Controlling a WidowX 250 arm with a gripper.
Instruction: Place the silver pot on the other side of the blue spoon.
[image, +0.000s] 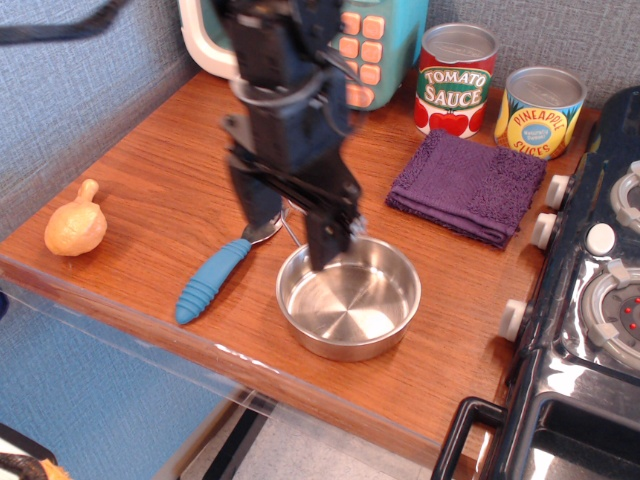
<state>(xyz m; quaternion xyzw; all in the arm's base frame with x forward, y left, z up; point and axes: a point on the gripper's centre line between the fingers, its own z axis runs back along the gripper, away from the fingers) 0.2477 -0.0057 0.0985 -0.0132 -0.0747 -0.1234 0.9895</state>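
The jaws of the gripper (290, 222) are spread above the silver pot (349, 297)'s far rim, beside the blue fork.

Your end effector (287, 222) hangs with its fingers spread, one over the left rim of the silver pot (349, 298), the other above the head of the blue fork (215, 277). The pot sits on the worktop (160, 180) just right of the fork. Behind it lie a purple cloth (469, 186) and two cans (500, 95).
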